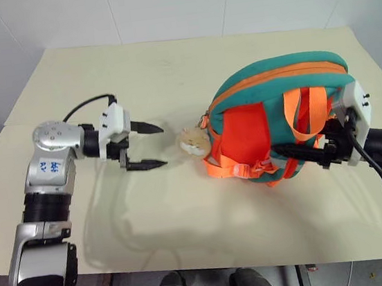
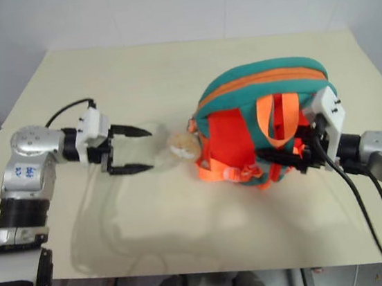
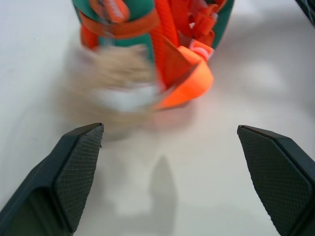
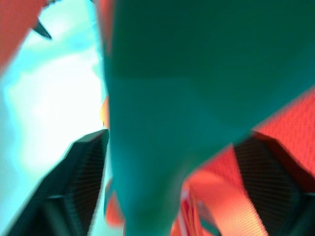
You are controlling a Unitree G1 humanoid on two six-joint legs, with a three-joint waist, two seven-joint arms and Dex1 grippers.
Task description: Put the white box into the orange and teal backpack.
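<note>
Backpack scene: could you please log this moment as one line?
backpack: on table | left gripper: open, empty | right gripper: open at straps

1 backpack [image 1: 282, 114], 1 plush charm [image 1: 193, 141] (beige), 1 table [image 1: 134, 73].

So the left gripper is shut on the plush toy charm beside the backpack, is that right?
Not quite. The left gripper is open and holds nothing; the plush toy charm lies apart from its fingers, beside the orange and teal backpack. The left eye view shows the gap.

Overhead stereo pair; close, perhaps blurred wrists.
</note>
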